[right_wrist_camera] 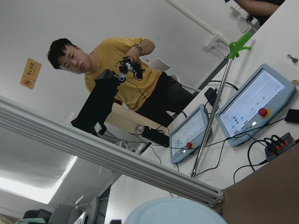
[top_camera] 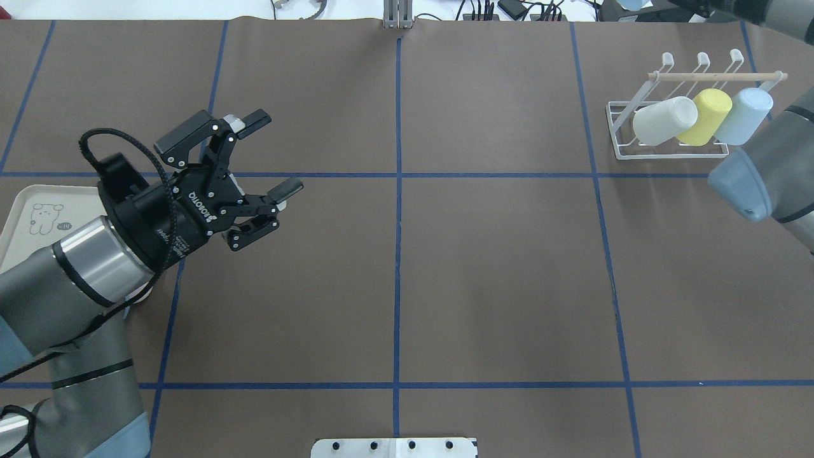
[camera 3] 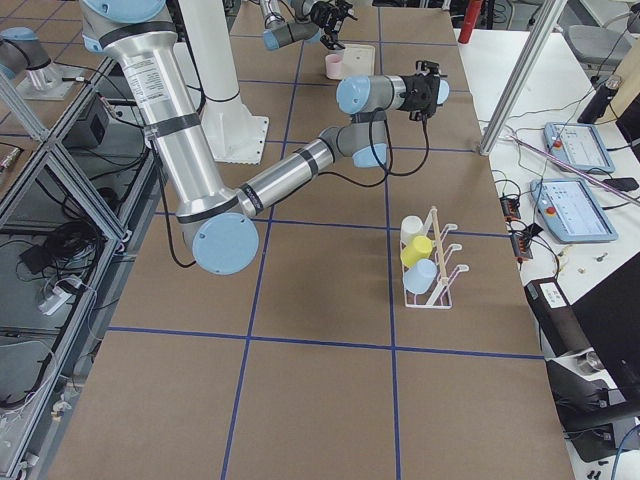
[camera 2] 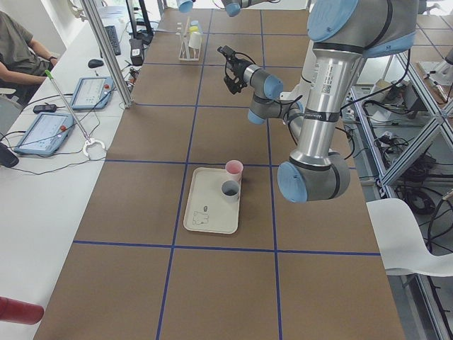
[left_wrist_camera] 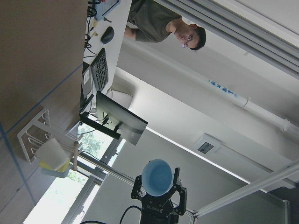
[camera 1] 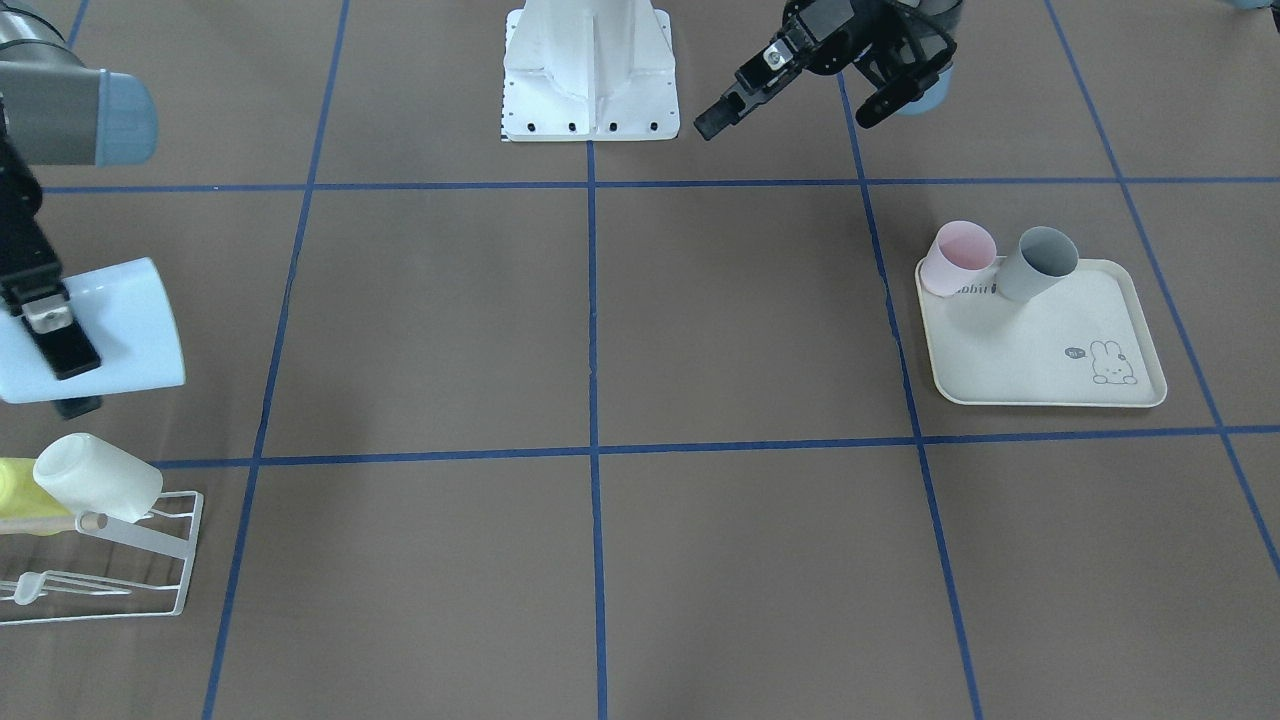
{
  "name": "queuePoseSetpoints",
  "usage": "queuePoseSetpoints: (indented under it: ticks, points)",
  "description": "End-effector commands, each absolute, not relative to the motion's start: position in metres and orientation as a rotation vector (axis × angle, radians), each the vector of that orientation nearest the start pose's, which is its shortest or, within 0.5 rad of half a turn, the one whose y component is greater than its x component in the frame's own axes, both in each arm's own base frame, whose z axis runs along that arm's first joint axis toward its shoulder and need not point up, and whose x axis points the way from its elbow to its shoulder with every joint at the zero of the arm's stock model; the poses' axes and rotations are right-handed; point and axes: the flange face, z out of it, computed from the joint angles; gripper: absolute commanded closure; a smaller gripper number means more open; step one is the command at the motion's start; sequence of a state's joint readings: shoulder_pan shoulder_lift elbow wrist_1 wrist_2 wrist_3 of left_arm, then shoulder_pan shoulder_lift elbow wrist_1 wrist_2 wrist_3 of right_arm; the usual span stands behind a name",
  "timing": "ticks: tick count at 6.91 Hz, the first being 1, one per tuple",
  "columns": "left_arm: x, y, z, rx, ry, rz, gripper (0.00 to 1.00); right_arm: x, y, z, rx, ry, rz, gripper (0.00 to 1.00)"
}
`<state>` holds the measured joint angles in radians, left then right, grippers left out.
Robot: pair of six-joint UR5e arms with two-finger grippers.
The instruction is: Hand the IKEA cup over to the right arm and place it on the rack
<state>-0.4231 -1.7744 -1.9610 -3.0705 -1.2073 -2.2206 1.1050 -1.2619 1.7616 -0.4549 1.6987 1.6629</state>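
The IKEA cup (camera 1: 125, 320), light blue, lies sideways in the air with my right gripper (camera 1: 72, 380) shut on it, just behind the rack (camera 1: 150, 560). The left wrist view looks into the cup's mouth (left_wrist_camera: 156, 176), and the right wrist view catches its rim (right_wrist_camera: 173, 212). The white wire rack (top_camera: 668, 151) holds a white cup (top_camera: 664, 119), a yellow cup (top_camera: 706, 114) and a pale blue cup (top_camera: 745, 116). My left gripper (top_camera: 276, 152) hovers open and empty over the table's other half, fingers pointing toward the middle.
A cream rabbit-print tray (camera 1: 1060, 360) carries a pink cup (camera 1: 958, 258) and a grey cup (camera 1: 1040, 262) near the left arm. The robot's white base (camera 1: 590, 70) stands at the table's edge. A person (camera 2: 18, 42) sits beside the operator desk with touch panels.
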Motion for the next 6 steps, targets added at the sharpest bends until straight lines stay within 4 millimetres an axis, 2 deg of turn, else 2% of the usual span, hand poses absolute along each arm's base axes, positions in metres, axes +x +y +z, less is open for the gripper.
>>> queuePoseSetpoints:
  ticks: [1, 3, 4, 5, 6]
  points:
    - [0.298, -0.328, 0.279, 0.141, 2.049, -0.906, 0.0, -0.105, -0.59, 0.317, 0.868, -1.101, 0.771, 1.0]
    - [0.261, -0.342, 0.296, 0.234, 1.815, -0.807, 0.0, -0.094, -0.607, 0.373, 0.982, -0.698, 0.631, 1.0]
    - [0.247, -0.358, 0.301, 0.277, 1.713, -0.765, 0.0, -0.093, -0.618, 0.399, 0.991, -0.605, 0.611, 1.0]
    - [0.236, -0.371, 0.308, 0.325, 1.618, -0.719, 0.0, -0.094, -0.621, 0.402, 0.993, -0.592, 0.612, 1.0]
    - [0.224, -0.37, 0.329, 0.364, 1.533, -0.675, 0.0, -0.096, -0.625, 0.406, 0.988, -0.591, 0.611, 1.0]
